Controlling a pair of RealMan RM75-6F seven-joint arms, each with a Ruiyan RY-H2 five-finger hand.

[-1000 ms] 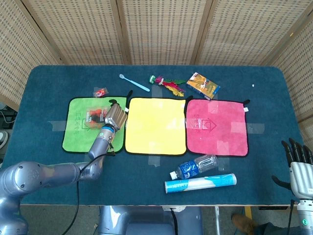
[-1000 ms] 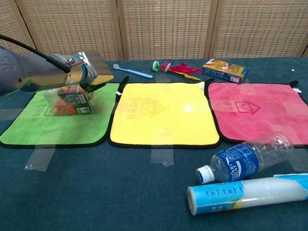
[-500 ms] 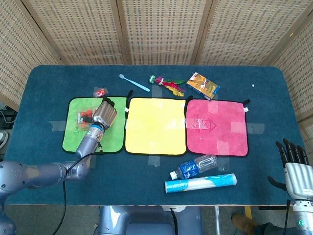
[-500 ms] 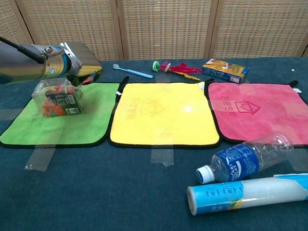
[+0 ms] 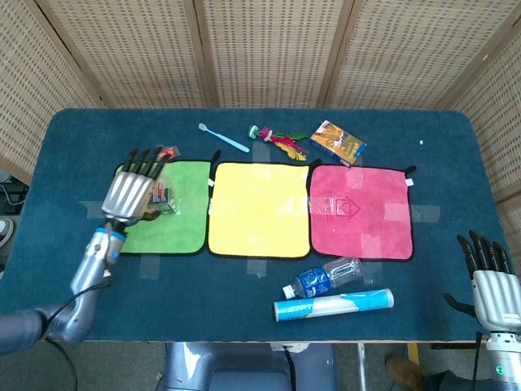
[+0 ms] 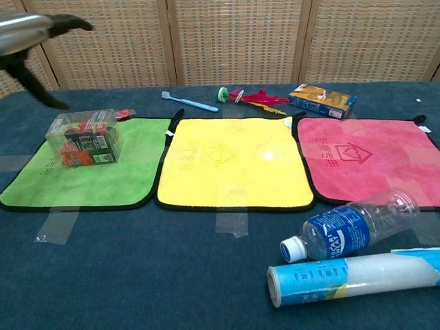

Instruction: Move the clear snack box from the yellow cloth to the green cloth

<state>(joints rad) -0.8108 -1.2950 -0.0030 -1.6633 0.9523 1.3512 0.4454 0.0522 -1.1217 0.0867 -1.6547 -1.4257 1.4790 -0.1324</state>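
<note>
The clear snack box (image 6: 84, 137), with orange and dark packets inside, stands on the green cloth (image 6: 103, 182) near its middle. In the head view only a part of the snack box (image 5: 164, 197) shows beside my left hand (image 5: 130, 191). That hand is lifted off the box with its fingers spread and holds nothing; in the chest view the left hand (image 6: 31, 31) hangs at the top left. The yellow cloth (image 5: 259, 209) lies bare in the middle. My right hand (image 5: 490, 281) hovers over the table's near right corner, fingers apart and empty.
A pink cloth (image 5: 361, 212) lies right of the yellow one. A water bottle (image 5: 323, 277) and a blue-and-white tube (image 5: 334, 305) lie near the front edge. Along the back are a toothbrush (image 5: 224, 138), a feathered shuttlecock (image 5: 278, 140), a snack carton (image 5: 338, 142) and a small red item (image 5: 168, 152).
My left hand carried the box leftward over the green cloth, set it down, let go, and rose away to the left with fingers spread. The right hand barely shifted.
</note>
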